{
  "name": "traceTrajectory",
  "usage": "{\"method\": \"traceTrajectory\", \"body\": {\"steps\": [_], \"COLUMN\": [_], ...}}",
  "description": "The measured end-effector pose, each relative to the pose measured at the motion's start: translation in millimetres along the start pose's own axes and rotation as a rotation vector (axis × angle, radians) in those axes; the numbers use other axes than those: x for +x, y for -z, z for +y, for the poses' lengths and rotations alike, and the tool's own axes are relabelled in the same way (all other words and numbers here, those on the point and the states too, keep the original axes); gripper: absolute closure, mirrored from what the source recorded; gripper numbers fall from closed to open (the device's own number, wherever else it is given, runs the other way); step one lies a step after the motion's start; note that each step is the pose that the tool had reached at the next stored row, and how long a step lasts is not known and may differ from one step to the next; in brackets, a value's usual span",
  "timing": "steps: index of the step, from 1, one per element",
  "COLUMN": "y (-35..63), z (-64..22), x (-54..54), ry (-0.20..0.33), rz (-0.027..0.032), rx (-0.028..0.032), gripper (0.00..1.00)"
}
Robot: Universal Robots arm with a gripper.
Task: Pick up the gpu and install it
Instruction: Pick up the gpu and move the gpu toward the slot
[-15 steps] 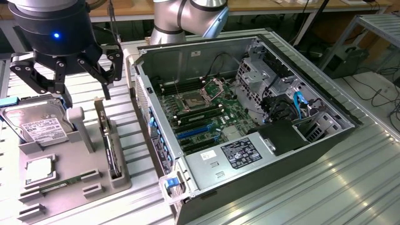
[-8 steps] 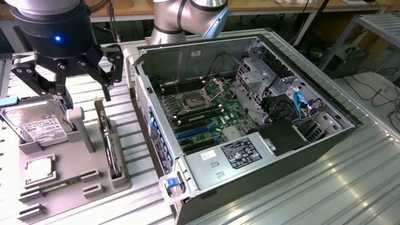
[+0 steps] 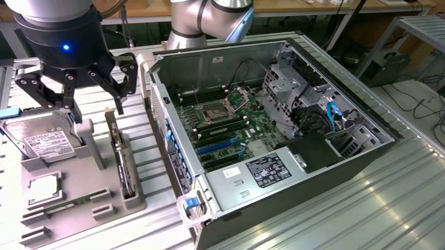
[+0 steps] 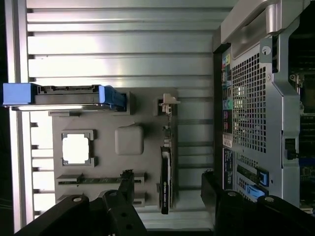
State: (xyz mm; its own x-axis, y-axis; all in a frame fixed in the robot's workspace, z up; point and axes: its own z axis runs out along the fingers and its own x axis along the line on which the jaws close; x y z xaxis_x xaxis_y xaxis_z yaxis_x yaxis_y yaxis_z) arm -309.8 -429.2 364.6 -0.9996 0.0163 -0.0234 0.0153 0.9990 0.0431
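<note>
tool: the tool (image 3: 96,107) has its jaws wide apart with nothing in them. It hangs above the gray holder tray (image 3: 90,208), and in the wrist view it looks roughly lined up over the card.
gpu: the gpu (image 3: 123,164) stands on its long edge in a slot of the tray, on the tray side nearest the PC case (image 3: 361,151). It isn't touching the tool.
tray spot: on the worktop (image 3: 375,208), toward its edge on the exterior view's left, just beside the case. The hard drive (image 3: 41,138) sits in the tray too, on the side away from the case.
step: looks to me like the approach for the pick, no grip yet.
progress: early days imo. The card is in its holder, and the blue slots on the motherboard (image 3: 215,147) look empty.
next move needs: a straight drop with one finger on each flat face of that thin card, staying off the bracket end. Then a clean vertical pull, since I'd guess any tilt would jam it in the slot.
</note>
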Motion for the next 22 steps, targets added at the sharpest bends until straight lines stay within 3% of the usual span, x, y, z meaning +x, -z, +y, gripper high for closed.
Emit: {"method": "traceTrajectory", "body": {"steps": [22], "y": [-22.7], "z": [-6.9], "x": [0.5], "ry": [0.0], "rz": [0.0082], "rx": [0.0001], "gripper": [0.34]}}
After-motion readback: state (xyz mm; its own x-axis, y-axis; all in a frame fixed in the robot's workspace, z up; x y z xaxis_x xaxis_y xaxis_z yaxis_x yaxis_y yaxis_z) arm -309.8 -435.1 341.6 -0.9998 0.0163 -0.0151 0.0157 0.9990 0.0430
